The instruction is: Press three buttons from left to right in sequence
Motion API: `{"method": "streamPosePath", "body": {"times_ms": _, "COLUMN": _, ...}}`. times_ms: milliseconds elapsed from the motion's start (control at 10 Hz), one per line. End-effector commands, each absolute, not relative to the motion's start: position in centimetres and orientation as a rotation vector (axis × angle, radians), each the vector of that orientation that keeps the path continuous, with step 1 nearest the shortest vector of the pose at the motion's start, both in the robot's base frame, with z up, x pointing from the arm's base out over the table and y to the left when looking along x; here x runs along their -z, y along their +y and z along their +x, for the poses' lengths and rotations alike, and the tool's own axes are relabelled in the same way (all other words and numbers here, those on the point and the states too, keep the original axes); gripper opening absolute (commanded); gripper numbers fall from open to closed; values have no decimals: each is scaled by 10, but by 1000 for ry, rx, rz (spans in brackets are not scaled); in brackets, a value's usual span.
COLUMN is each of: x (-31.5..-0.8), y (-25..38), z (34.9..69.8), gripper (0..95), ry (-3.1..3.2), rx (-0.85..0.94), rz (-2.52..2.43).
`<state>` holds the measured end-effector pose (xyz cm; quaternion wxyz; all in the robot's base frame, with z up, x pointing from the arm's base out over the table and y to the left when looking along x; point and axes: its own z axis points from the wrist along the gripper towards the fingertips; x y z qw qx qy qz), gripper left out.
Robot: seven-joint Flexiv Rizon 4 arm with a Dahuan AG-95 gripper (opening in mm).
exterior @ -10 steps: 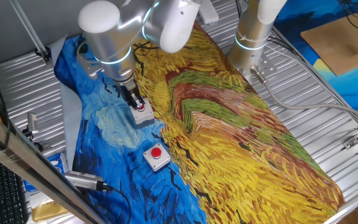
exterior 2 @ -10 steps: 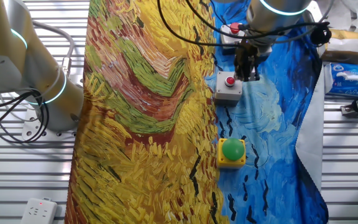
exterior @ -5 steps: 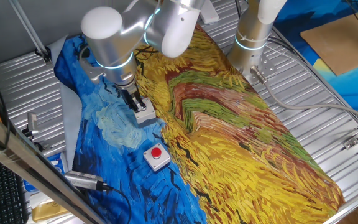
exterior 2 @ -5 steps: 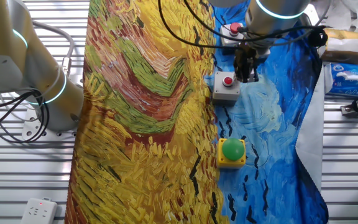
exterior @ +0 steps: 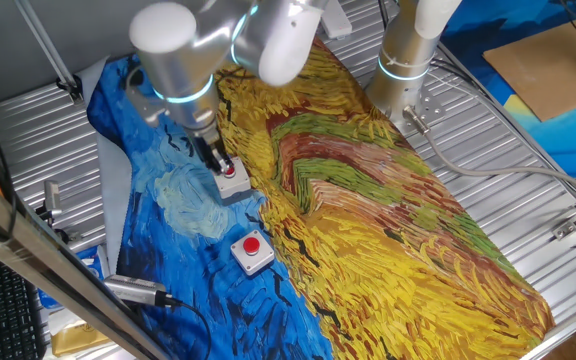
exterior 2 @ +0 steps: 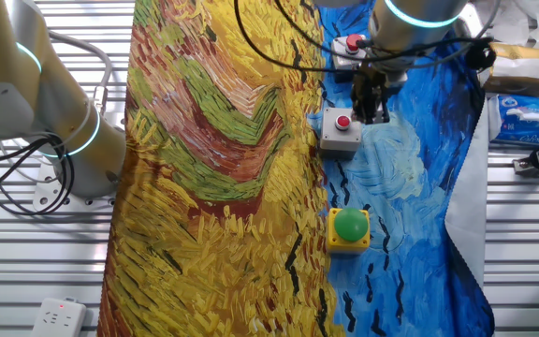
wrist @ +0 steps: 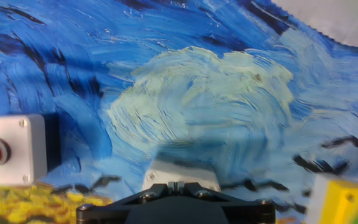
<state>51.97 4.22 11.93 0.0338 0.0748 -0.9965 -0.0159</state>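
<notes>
Hand view, left to right:

- left red button (wrist: 8, 149): grey box, red cap cut off by the frame edge
- mid red button (wrist: 180, 173): only a strip of its grey box shows above the claw housing; cap hidden in this view
- green button (wrist: 342, 200): yellow corner only, cropped at the lower right

All three sit in a row on the painted cloth (exterior 2: 213, 140) spread over the desk (exterior 2: 54, 271). The other fixed view shows the whole row, with the green button nearest the camera.

Handling (judgement): the boxes are rigid plastic, light and unfixed on soft cloth. An off-centre or slanted push could tip or slide one. Nothing needs gripping; push straight down on the middle of the round cap, which should give a short springy travel.

Claw (exterior 2: 372, 110): low over the mid red button, its tip just beside the cap on the blue side. The fingertips are together, but I cannot tell whether they touch the cap or box.

One fixed view: the arm hides the green button
</notes>
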Motion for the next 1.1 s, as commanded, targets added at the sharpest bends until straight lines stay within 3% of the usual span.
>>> {"method": "streamPosePath", "body": {"times_ms": 100, "x": -121, "y": 38, "z": 517, "gripper": 0, "ry": -3066, "rx": 52, "rz": 235}}
{"method": "streamPosePath", "body": {"times_ms": 1100, "x": -113, "y": 41, "z": 511, "gripper": 0, "ry": -3042, "rx": 78, "rz": 227}}
